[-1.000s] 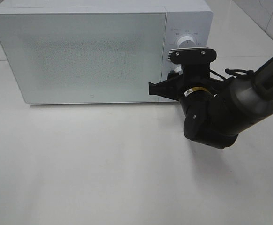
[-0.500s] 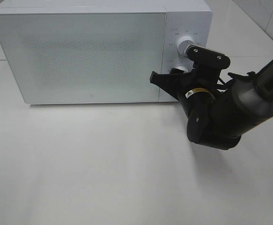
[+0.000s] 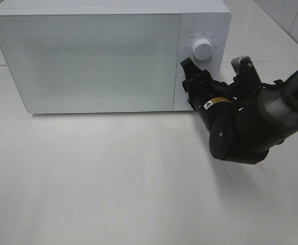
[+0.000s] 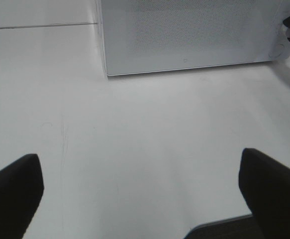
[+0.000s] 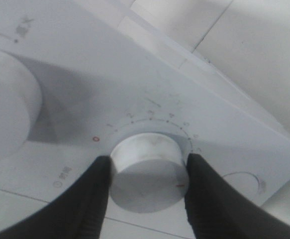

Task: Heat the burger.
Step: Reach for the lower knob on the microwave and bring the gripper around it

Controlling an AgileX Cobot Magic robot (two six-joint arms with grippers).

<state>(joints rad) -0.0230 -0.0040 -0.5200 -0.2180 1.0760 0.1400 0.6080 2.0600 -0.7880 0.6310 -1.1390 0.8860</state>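
We cannot find the burger in any view, so we cannot say where it is. The microwave [image 3: 87, 56] stands with its pale, speckled door [image 3: 92, 61] shut, and nothing shows through it.

To the right of the door is the control panel [image 3: 212, 30], which carries two white round knobs, one above the other. The right hand [image 5: 147, 172] is at the lower knob [image 5: 145, 167], holding it. In the right wrist view its two black fingers [image 5: 92, 199] press on opposite sides of the knob, set to a middling width around it. A ring of small marks curves around this knob, with a red dot [image 5: 95, 139] at one end, and the knob bears a short red line [image 5: 180, 185] near one finger. The upper knob [image 3: 202, 50] is free, just above the hand in the high view. The dark right arm [image 3: 246, 127] reaches in from the right edge over the white bench [image 3: 113, 178].

The left hand [image 4: 141, 191] shows only in its own wrist view. It is spread wide over bare bench in front of the microwave and holds nothing.
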